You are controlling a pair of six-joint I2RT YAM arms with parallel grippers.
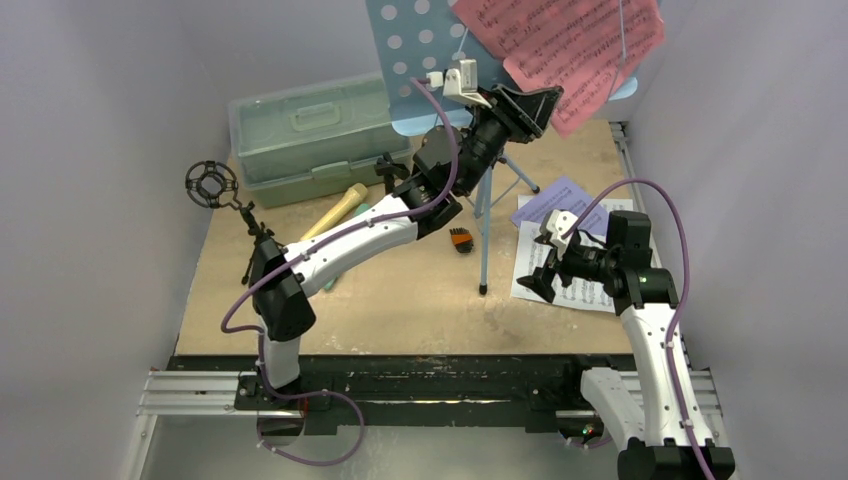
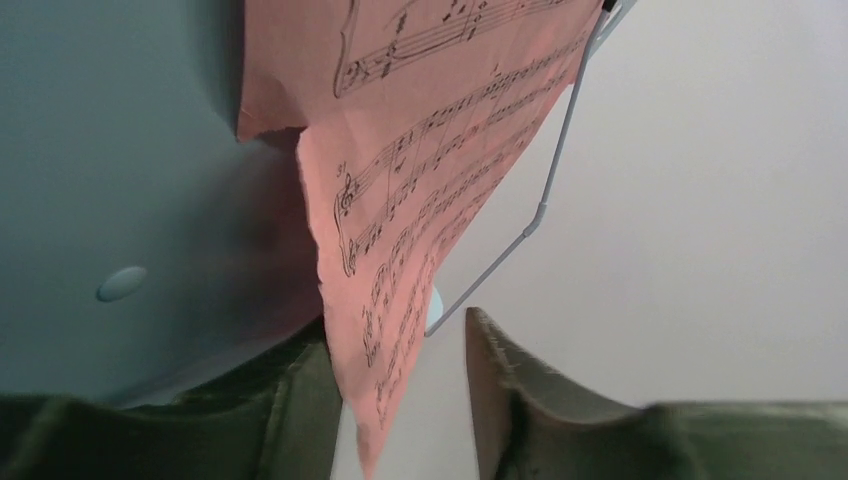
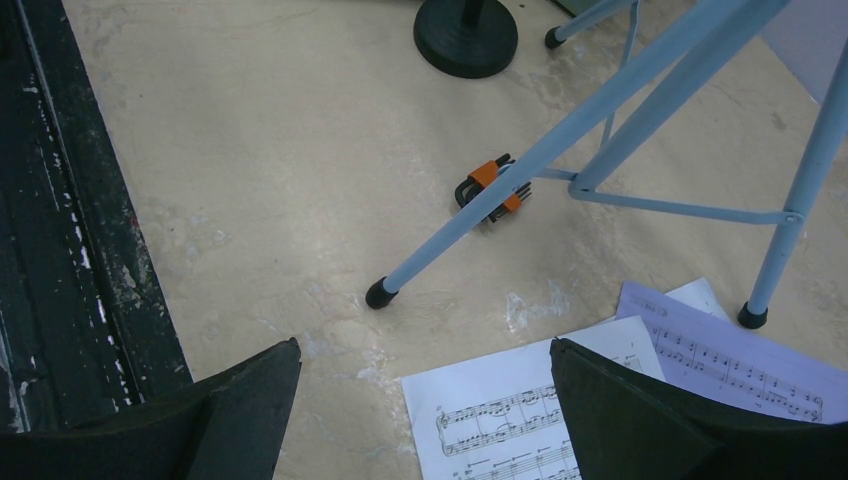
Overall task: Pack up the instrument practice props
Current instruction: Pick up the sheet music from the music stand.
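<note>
A red music sheet [image 1: 580,40], printed with black notes, hangs on the light-blue perforated music rack [image 1: 405,60] at the back of the tan surface [image 1: 400,300]. The left gripper [image 1: 535,108] straddles its lower corner, jaws apart. The right gripper [image 3: 425,350] hovers wide open over a white music sheet [image 3: 500,420]. Pale grey walls [image 1: 100,100] enclose everything.

we note left arm [image 1: 345,245] and right arm [image 1: 655,335]: white shells, black joints, purple cables [image 1: 640,182], white wrist cameras [image 1: 462,80], dark wedge fingers [image 3: 630,420].
</note>
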